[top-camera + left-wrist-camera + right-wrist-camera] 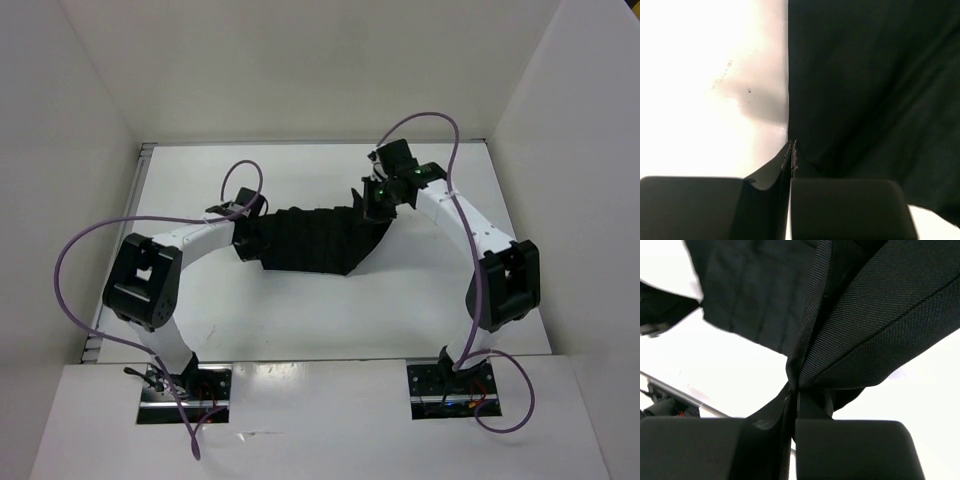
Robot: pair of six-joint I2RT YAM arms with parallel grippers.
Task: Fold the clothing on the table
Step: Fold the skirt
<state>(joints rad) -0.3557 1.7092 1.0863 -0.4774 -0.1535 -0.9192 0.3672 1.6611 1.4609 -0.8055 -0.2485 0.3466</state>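
Purple cables (430,114) arch beside clothing (315,240), walls (60,150) enclosing.

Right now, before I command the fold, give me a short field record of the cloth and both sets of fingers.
clothing: black, bunched in pleats, spanning between both arms
left fingers: shut on the clothing's left edge, low over the table
right fingers: shut on the clothing's right corner
fold: not yet made
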